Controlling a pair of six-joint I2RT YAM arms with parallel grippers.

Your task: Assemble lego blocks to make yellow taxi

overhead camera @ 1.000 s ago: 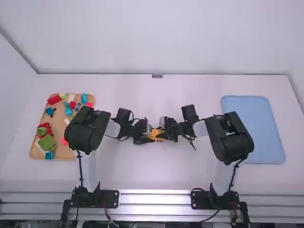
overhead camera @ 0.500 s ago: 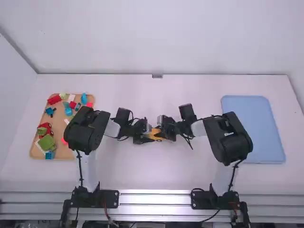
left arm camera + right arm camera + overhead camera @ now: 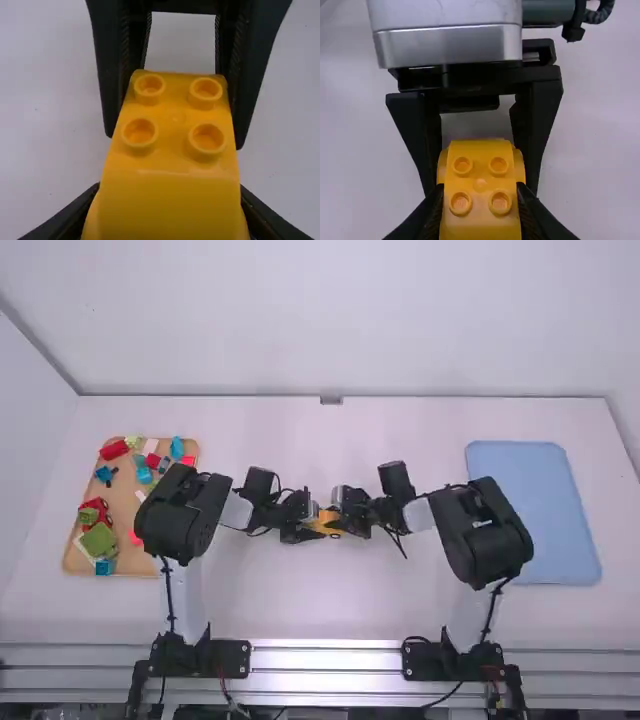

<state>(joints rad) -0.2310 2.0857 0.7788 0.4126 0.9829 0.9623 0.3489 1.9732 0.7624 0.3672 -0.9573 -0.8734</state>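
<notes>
In the high view, my left gripper [image 3: 310, 526] and right gripper [image 3: 345, 523] face each other over mid-table, with a yellow block [image 3: 327, 521] between them. The left wrist view has my left gripper [image 3: 167, 200] shut on the near, smooth sloping part of the yellow block [image 3: 175, 155]; the right gripper's fingers [image 3: 107, 75] flank the studded end. From the right wrist, my right gripper [image 3: 480, 192] is shut on the studded yellow block [image 3: 480, 185], while the left gripper's fingers [image 3: 535, 120] stand beside its wider far end. The block's underside is hidden.
At the far left lies a wooden tray [image 3: 128, 500] holding several red, blue, green and white blocks, partly behind the left arm. A light blue tray [image 3: 535, 500] lies at the right, beside the right arm.
Over the last second the right gripper has shifted slightly left, closer to the left gripper. The left arm has hardly moved, and the yellow block stays between them.
</notes>
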